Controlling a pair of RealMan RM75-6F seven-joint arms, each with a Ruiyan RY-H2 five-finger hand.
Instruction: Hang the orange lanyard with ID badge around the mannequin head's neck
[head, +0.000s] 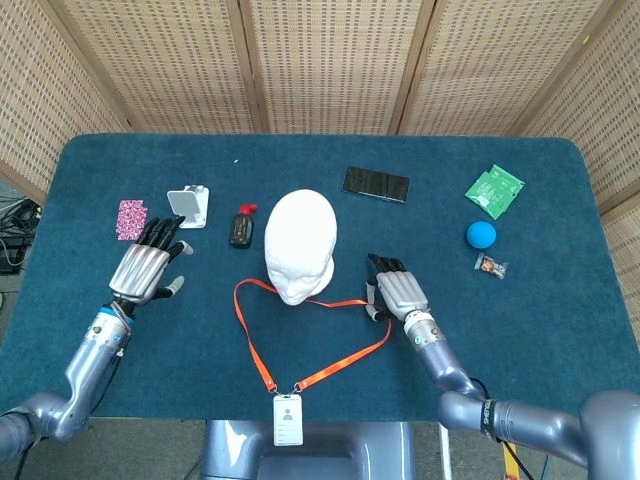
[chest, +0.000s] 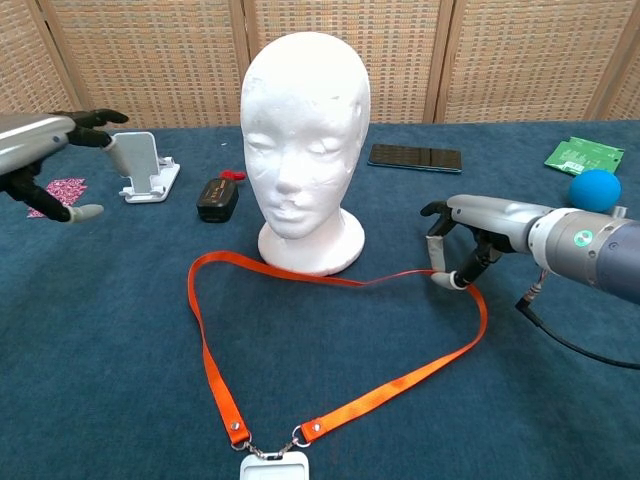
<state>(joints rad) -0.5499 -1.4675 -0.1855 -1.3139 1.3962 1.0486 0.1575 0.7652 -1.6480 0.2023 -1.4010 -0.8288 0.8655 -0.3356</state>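
The orange fabric lanyard (chest: 340, 290) lies looped on the table before the white foam mannequin head (chest: 305, 130). The right hand (chest: 465, 240) pinches its strap for lifting; the left hand (head: 150, 265) hovers open-fingered, empty, apparently ready to help.

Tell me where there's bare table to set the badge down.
Bare cloth lies right of the right hand, below the blue ball, and along the front-left edge below the left hand. It is crowded around the mannequin head and lanyard.

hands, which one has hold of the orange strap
The right hand: its fingertips pinch the orange lanyard beside the mannequin head. The left hand hovers with fingers spread, holding nothing, well clear of the strap.
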